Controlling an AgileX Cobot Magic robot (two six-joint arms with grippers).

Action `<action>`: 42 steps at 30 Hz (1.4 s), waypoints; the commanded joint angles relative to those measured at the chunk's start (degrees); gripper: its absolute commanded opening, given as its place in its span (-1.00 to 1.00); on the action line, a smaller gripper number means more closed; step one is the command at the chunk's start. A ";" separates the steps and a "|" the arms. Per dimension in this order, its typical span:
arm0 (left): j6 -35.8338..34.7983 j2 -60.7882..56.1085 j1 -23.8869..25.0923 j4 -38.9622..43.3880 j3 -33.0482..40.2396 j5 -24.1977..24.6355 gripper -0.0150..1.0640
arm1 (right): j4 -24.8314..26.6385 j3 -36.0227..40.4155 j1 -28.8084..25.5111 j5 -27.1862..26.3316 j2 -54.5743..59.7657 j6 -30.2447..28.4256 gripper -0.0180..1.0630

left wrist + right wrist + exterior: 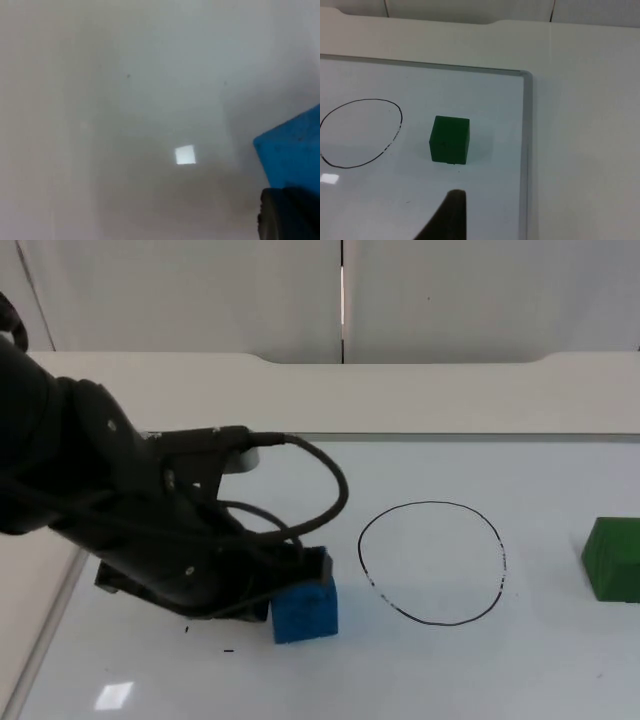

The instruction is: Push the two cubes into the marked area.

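Top view: left end effector point(300, 575) buried under its own arm at the blue cube's point(305, 608) 9 o'clock side; finger spacing not readable. Cube's near-arm face covered. Green cube point(613, 558) cut by the frame edge at 3 o'clock.

Left wrist view: hazy; blue cube point(295, 150) cropped by the frame, one black fingertip point(287, 215) in front of it, probably touching.

Right wrist view: drawn circle point(360, 132) clipped at 9 o'clock; dark fingertip point(450, 215) blurred.

top view overlooks whiteboard point(560, 670); right wrist view shares circle point(432, 563), green cube point(449, 139); left wrist close on blue cube point(295, 150).
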 commanded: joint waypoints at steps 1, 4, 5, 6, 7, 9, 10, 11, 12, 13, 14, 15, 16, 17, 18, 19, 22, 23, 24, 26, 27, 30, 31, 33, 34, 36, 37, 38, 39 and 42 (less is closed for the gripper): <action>0.07 1.84 -0.34 -0.88 -3.17 2.66 -0.97 | -0.16 0.43 -0.20 -0.06 -0.25 -0.02 0.98; 0.45 3.30 -0.57 -0.78 -4.97 5.46 -0.97 | -0.16 0.43 -0.20 -0.06 -0.25 -0.02 0.98; 0.45 3.74 -0.56 -0.65 -5.37 6.09 -0.97 | -0.16 0.43 -0.20 -0.06 -0.25 -0.02 0.98; 0.45 3.93 -0.56 -0.65 -5.37 6.10 -0.97 | -0.16 0.43 -0.20 -0.06 -0.25 -0.02 0.98; 0.45 3.93 -0.56 -0.65 -5.37 6.10 -0.97 | -0.16 0.43 -0.20 -0.06 -0.25 -0.02 0.98; 0.45 4.06 -0.56 -0.05 -5.37 6.56 -0.97 | -0.16 0.43 -0.20 -0.06 -0.25 -0.02 0.98; 0.45 4.06 -0.56 0.30 -5.37 7.09 -0.97 | -0.16 0.43 -0.20 -0.06 -0.25 -0.02 0.98; 0.45 4.06 -0.56 0.30 -5.37 7.62 -0.97 | -0.16 0.43 -0.20 -0.06 -0.25 -0.02 0.98; 0.33 4.06 -0.56 0.19 -5.37 8.10 -0.97 | -0.16 0.43 -0.20 -0.06 -0.25 -0.02 0.98; 0.33 4.06 -0.56 0.19 -5.37 8.10 -0.97 | -0.16 0.43 -0.20 -0.06 -0.25 -0.02 0.98; 0.33 4.06 -0.56 0.10 -5.37 9.30 -0.97 | -0.16 0.43 -0.20 -0.06 -0.25 -0.02 0.98; 0.33 4.06 -0.56 0.10 -5.37 9.62 -0.97 | -0.16 0.43 -0.20 -0.06 -0.25 -0.02 0.98; 0.33 4.06 -0.56 0.10 -5.37 9.88 -0.97 | -0.16 0.43 -0.20 -0.06 -0.25 -0.02 0.98; 0.33 4.06 -0.86 -0.21 -5.37 10.44 -0.97 | -0.16 0.43 -0.20 -0.06 -0.25 -0.02 0.98; 0.33 4.06 -0.86 -0.21 -5.37 10.44 -0.97 | -0.16 0.43 -0.20 -0.06 -0.25 -0.02 0.98; 0.33 4.06 -1.10 -0.79 -5.37 10.56 -0.97 | -0.16 0.43 -0.20 -0.06 -0.25 -0.02 0.98; 0.45 4.06 -2.42 -1.17 -5.37 10.35 -0.97 | -0.16 0.43 -0.20 -0.06 -0.25 -0.02 0.98; 0.45 4.06 -3.01 -1.17 -5.37 9.89 -0.97 | -0.16 0.43 -0.20 -0.06 -0.25 -0.02 0.98; 0.45 4.06 -3.01 -1.17 -5.37 9.89 -0.97 | -0.16 0.43 -0.20 -0.06 -0.25 -0.02 0.98; 0.45 4.15 -3.77 -1.27 -5.37 9.02 -0.97 | -0.16 0.43 -0.20 -0.06 -0.25 -0.02 0.98; 0.45 4.15 -3.76 -1.27 -5.49 8.73 -0.97 | -0.16 0.43 -0.20 -0.06 -0.25 -0.02 0.98; 0.45 4.43 -3.76 -1.27 -5.51 8.44 -0.97 | -0.16 0.43 -0.20 -0.06 -0.25 -0.02 0.98; 0.45 4.42 -3.76 -1.27 -5.51 7.96 -0.97 | -0.16 0.43 -0.20 -0.06 -0.25 -0.02 0.98; 0.45 4.66 -3.76 -1.27 -5.51 6.69 -0.97 | -0.16 0.43 -0.20 -0.06 -0.25 -0.02 0.98; 0.45 4.66 -3.76 -1.27 -5.51 6.69 -0.97 | -0.16 0.43 -0.20 -0.06 -0.25 -0.02 0.98; 0.45 4.77 -3.76 -1.27 -5.51 5.73 -0.97 | -0.16 0.43 -0.20 -0.06 -0.25 -0.02 0.98; 0.45 4.77 -3.76 -1.27 -5.51 5.20 -0.97 | -0.16 0.43 -0.20 -0.06 -0.25 -0.02 0.98; 0.45 4.77 -3.76 -1.11 -5.51 4.72 -0.97 | -0.16 0.43 -0.20 -0.06 -0.25 -0.02 0.98; 0.45 4.77 -3.65 -1.11 -5.60 4.10 -0.97 | -0.16 0.43 -0.20 -0.06 -0.25 -0.02 0.98; 0.45 4.77 -3.65 -1.11 -5.60 2.45 -0.97 | -0.16 0.43 -0.20 -0.06 -0.25 -0.02 0.98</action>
